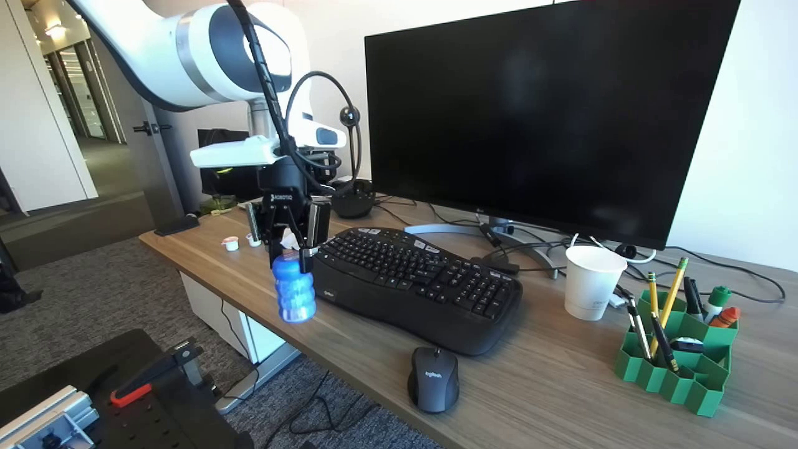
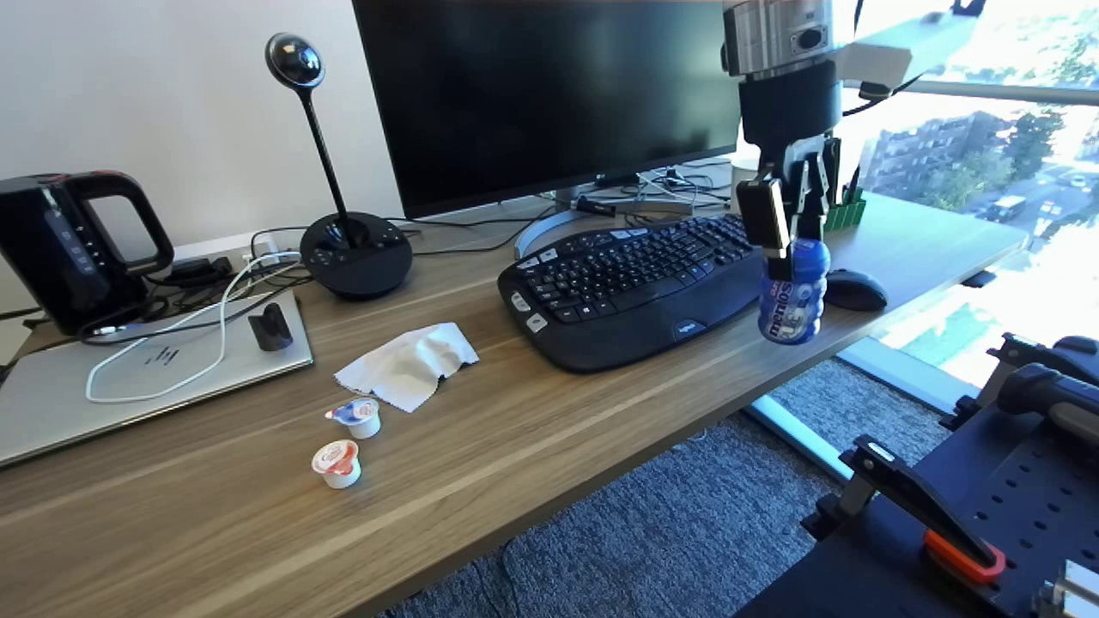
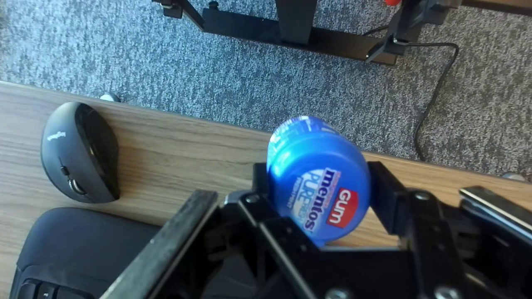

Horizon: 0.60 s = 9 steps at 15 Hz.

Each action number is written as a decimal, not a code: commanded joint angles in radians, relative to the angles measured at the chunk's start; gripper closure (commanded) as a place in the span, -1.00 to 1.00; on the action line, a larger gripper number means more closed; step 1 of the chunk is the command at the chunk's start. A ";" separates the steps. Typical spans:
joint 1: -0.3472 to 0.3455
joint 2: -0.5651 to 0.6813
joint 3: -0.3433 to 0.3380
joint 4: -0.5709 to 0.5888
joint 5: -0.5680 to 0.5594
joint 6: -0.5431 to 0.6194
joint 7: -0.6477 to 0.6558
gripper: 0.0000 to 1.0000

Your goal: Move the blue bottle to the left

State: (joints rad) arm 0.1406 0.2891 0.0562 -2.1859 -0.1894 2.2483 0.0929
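On the desk (image 1: 530,405), an organizer (image 1: 699,394) holds pens (image 1: 665,348) — fingers (image 3: 384,191) clamp the blue bottle (image 3: 318,182) (capped).

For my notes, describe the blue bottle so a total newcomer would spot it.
Find the big black monitor, then the black keyboard in front of it. From the keyboard towards the desk's front edge, the gripper holds the blue bottle. Its bright blue colour and the "mentos" lettering on its cap set it apart from the dark keyboard and mouse.

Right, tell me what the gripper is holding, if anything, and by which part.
The gripper holds the blue bottle by its capped top, pinched from opposite sides.
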 commanded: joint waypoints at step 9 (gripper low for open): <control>0.070 0.010 0.018 0.055 -0.015 -0.016 0.150 0.30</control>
State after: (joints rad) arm 0.1957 0.2920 0.0631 -2.1612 -0.1934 2.2507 0.1998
